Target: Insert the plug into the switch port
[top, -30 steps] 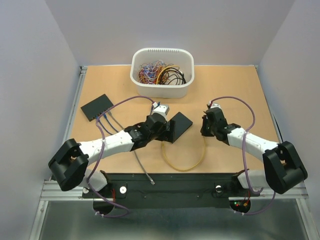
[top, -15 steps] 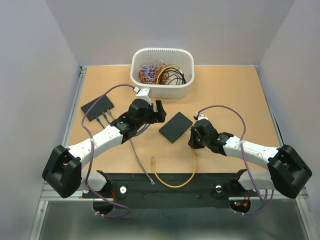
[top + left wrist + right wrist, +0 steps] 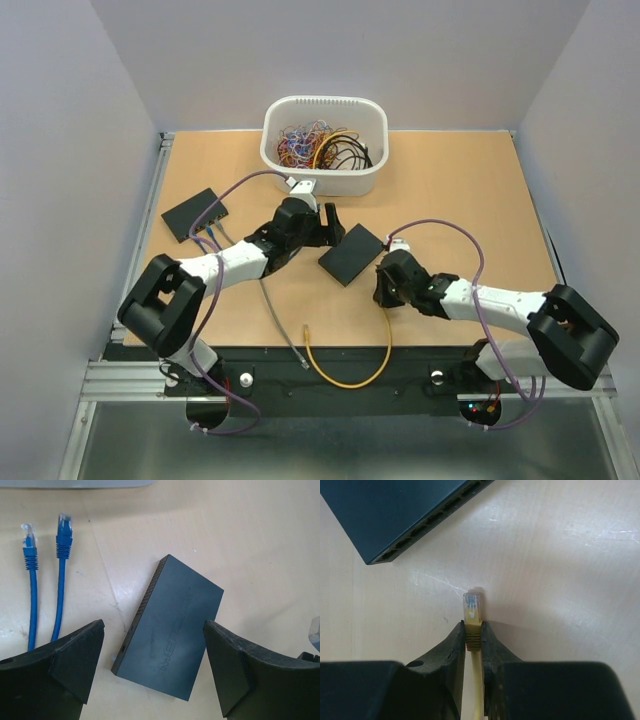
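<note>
The plug (image 3: 472, 606), clear plastic on a thin yellow cable (image 3: 349, 372), is pinched by its yellow boot in my right gripper (image 3: 473, 629), which is shut on it. It points at the table just short of the black switch (image 3: 395, 507), whose row of ports (image 3: 425, 526) faces it. In the top view the right gripper (image 3: 383, 288) sits at the near right corner of the switch (image 3: 352, 255). My left gripper (image 3: 152, 665) hovers open over the switch (image 3: 172, 630), its fingers (image 3: 75, 660) wide on either side and apart from it.
A second black switch (image 3: 195, 213) lies at the far left with blue cables (image 3: 32, 560) beside it. A grey cable (image 3: 280, 325) trails toward the near edge. A white basket (image 3: 272, 148) of tangled wires stands at the back.
The left gripper let go of the switch, which now lies flat, swung back left and returned over it. The right gripper carried the plug left and nearer, toward the switch's port edge.
</note>
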Controlling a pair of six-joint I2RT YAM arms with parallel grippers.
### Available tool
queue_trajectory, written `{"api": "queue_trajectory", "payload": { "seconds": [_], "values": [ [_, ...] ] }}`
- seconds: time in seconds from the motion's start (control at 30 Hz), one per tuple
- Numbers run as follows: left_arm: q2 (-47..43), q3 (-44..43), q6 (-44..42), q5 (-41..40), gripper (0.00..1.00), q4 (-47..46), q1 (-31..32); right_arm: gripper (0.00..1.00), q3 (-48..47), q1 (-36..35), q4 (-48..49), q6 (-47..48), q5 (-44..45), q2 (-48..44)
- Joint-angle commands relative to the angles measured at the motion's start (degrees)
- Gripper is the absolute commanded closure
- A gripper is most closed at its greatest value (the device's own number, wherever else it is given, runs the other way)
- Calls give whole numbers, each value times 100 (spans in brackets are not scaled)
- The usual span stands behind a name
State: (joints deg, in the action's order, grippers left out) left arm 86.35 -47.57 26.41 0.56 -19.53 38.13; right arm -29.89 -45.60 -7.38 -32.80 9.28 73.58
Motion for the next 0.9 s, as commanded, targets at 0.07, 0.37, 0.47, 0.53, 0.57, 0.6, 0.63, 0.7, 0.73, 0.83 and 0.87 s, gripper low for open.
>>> {"api": "queue_trajectory", "payload": {
  "seconds": [0.07,0.37,0.47,0.53,0.57,0.6,0.63,0.7,0.73,0.83,0.87],
  "values": [
    [514,81,-31,243,9,-596,-7,100,-104,-150,553,177,162,279],
    [1024,195,101,551,12,-868,-7,99,-535,-159,641,476,338,806],
    [1112,239,144,595,13,-930,-7,100,-641,-168,667,537,346,903],
    [1147,266,153,630,14,-956,2,99,-685,-168,694,546,355,921],
    [1182,283,154,630,14,-982,2,100,-711,-159,694,572,347,930],
    [1191,292,171,639,14,-991,10,100,-763,-168,694,573,347,956],
    [1209,292,171,656,14,-1000,10,100,-790,-168,694,590,347,956],
    [1244,310,171,647,14,-1018,37,100,-860,-168,694,616,329,974],
    [1262,310,180,656,15,-1026,45,99,-887,-168,694,617,303,991],
    [1306,319,180,639,15,-1053,89,100,-966,-177,694,660,224,1044],
    [1323,319,180,639,15,-1062,98,100,-984,-177,694,660,206,1053]
  ]
}}
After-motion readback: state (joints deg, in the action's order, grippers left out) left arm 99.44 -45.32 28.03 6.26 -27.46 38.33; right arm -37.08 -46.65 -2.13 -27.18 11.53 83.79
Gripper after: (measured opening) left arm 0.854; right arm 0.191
